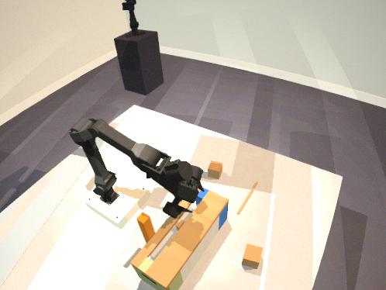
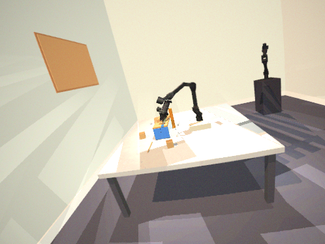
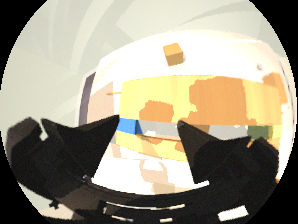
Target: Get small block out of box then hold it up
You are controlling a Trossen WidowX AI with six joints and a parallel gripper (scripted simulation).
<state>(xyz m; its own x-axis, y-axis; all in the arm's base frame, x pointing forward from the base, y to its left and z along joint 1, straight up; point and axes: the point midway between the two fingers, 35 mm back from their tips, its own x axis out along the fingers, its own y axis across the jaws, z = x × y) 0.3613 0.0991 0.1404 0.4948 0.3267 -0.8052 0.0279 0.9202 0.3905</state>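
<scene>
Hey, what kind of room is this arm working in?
Probably a robot test room, not a home: the arm is bolted to a white table, a pedestal carries a second robot arm, and the walls are bare apart from an orange panel.

The block is not discernible in any view. The box [image 1: 182, 240] is cut off by the top view's lower edge. The arm hides part of its blue end [image 1: 202, 195].

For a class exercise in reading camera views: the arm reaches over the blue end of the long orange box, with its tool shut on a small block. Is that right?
One thing is wrong: the tool is open and holds nothing. The wrist view shows its two dark fingers standing well apart with only the box between them. The rest stands: in the top view the arm reaches over the blue end of the long orange box.
</scene>
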